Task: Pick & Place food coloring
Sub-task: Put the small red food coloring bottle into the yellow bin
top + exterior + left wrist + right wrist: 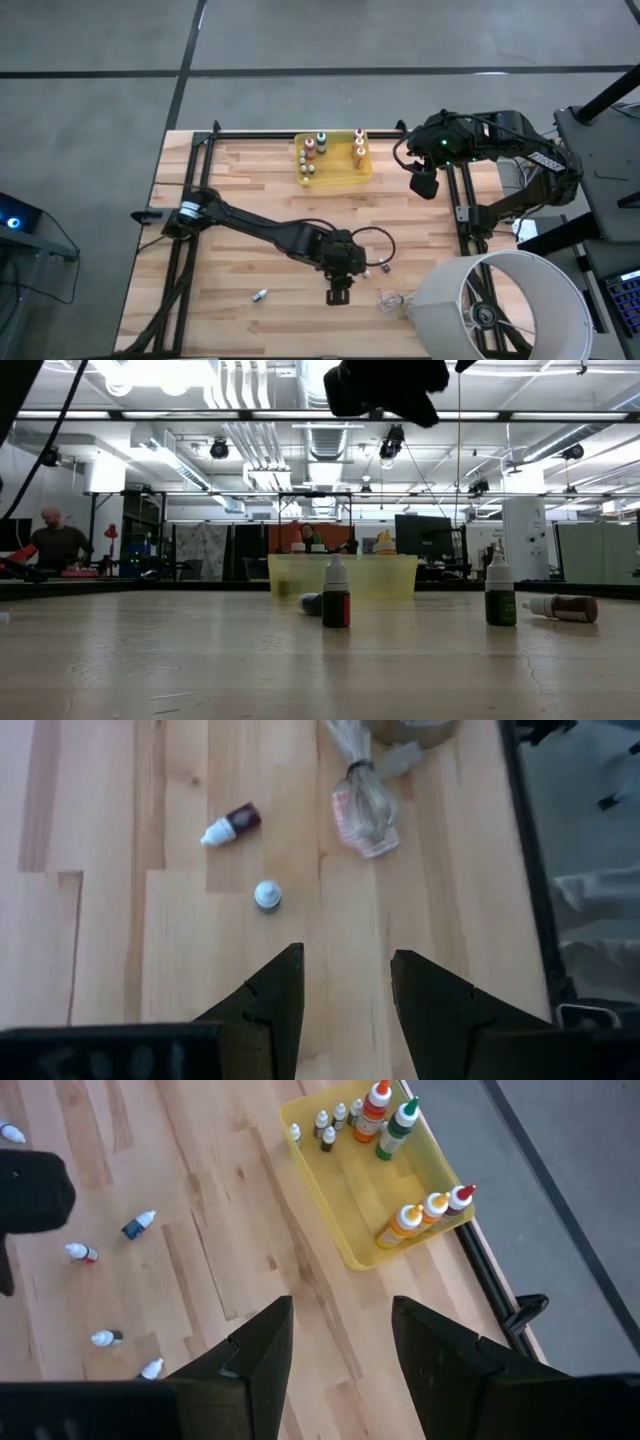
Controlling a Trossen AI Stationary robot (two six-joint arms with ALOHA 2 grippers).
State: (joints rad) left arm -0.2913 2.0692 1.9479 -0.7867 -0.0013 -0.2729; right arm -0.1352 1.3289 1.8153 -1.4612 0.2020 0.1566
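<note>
Several tiny food coloring bottles stand in the translucent yellow tray (345, 178) at the table's far middle, also seen in the right wrist view (350, 1190). Loose ones lie on the wood: an upright white-capped bottle (267, 896), a dark red bottle on its side (232, 823), one further left (260, 296) and a few more (138, 1224). My left gripper (345, 955) hangs open above the table near its front middle (338, 293), short of the upright bottle. My right gripper (340, 1305) is open and held high beside the tray's right end (423, 184).
A clear crumpled plastic scrap (362, 808) lies just to the near right of the loose bottles. A big white cylinder (500, 305) stands at the near right corner. Black frame rails (462, 215) run along the table's left and right sides. In the low view, two bottles stand upright (336, 596) (500, 593).
</note>
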